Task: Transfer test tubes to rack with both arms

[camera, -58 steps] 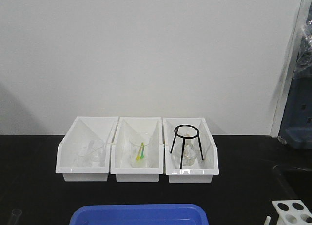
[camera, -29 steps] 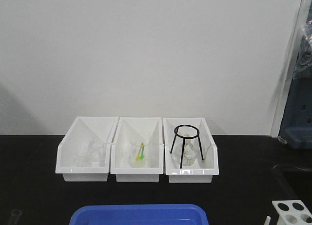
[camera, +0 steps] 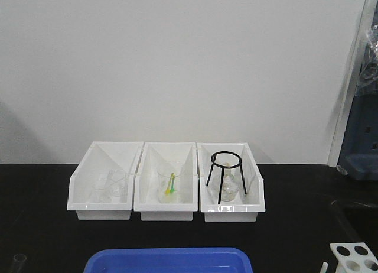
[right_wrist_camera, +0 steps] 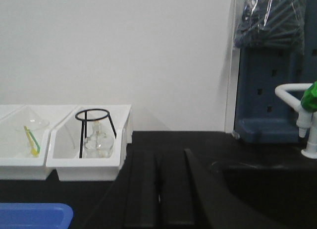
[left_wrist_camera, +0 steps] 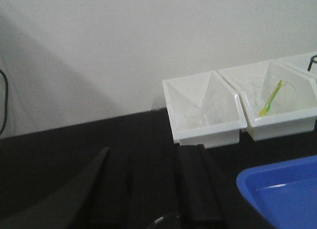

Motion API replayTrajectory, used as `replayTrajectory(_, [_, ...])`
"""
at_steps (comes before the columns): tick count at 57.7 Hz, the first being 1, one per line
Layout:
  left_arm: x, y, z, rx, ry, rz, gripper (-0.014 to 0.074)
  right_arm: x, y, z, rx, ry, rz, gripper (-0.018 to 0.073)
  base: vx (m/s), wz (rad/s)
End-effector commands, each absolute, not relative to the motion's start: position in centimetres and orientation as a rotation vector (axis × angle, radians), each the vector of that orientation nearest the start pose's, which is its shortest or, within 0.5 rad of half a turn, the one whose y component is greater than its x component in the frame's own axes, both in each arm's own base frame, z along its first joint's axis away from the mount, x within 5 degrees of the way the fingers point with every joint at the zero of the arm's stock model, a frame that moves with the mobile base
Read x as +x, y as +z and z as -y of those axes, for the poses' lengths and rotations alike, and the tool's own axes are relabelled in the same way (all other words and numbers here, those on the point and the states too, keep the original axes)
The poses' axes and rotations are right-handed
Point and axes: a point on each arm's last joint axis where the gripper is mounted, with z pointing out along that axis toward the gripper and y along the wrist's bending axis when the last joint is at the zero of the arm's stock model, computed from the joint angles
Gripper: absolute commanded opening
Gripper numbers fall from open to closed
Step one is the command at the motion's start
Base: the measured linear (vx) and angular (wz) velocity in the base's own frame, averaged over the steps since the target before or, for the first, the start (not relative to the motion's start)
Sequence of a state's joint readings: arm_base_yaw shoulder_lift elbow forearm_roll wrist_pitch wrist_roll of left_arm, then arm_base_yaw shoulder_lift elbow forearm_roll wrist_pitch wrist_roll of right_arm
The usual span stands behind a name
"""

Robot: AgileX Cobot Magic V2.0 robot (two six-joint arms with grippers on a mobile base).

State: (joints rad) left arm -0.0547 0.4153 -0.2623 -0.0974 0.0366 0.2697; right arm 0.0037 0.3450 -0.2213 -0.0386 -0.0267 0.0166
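Observation:
In the front view a clear test tube's round rim point(camera: 19, 261) shows at the bottom left edge, and a corner of the white rack point(camera: 354, 256) with round holes shows at the bottom right. Neither arm is in that view. In the left wrist view my left gripper point(left_wrist_camera: 161, 154) hovers over the black table with its black fingers point(left_wrist_camera: 198, 189) apart. A round glass rim point(left_wrist_camera: 166, 220) sits between them at the bottom edge. In the right wrist view my right gripper point(right_wrist_camera: 159, 157) has its fingers point(right_wrist_camera: 141, 189) pressed together with nothing between them. The rack is out of both wrist views.
Three white sloped bins point(camera: 165, 211) stand in a row at the back, holding a beaker, a beaker with green and yellow sticks point(camera: 170, 184), and a black ring stand over a flask point(camera: 227, 177). A blue tray point(camera: 168, 260) lies at front centre. A sink with a tap point(right_wrist_camera: 307, 120) is right.
Nothing in the front view has moved.

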Motion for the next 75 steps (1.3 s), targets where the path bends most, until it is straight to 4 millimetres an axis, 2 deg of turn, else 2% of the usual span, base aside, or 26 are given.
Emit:
replayTrajectory(1, [10.9,28.3,0.5,0.173,0.096,-1.581,0.0503,9.7,28.2,0.0,-0.032,-0.026,-1.514,0.0215,0.00,0.00])
replayTrajectory(11, [12.3,27.1,0.6,0.201,0.103,-1.691,0.0554,10.4,27.8,0.0,-0.033,-0.026,-1.554,0.0401,0.00,0.00])
replayTrajectory(19, [14.0,25.1,1.1,0.320,0.131,-1.837,0.0547,10.7,27.6,0.0,-0.034,-0.025,-1.572,0.0482,0.00,0.00])
replayTrajectory(30, [16.2,23.8,2.2,0.376,0.100,-1.859,0.0536,10.7,27.5,0.0,-0.034,-0.025,-1.575,0.0489,0.00,0.00])
replayTrajectory(49, [20.8,23.2,3.0,0.368,0.105,-1.834,0.0536,10.7,27.5,0.0,-0.034,-0.025,-1.575,0.0489,0.00,0.00])
replayTrajectory(60, [23.4,22.5,3.4,0.380,0.103,-1.891,0.0536,10.7,27.5,0.0,-0.034,-0.025,-1.575,0.0489,0.00,0.00])
replayTrajectory(75, [24.8,21.1,3.6,0.389,0.106,-1.931,0.0536,10.7,27.5,0.0,-0.034,-0.025,-1.575,0.0489,0.00,0.00])
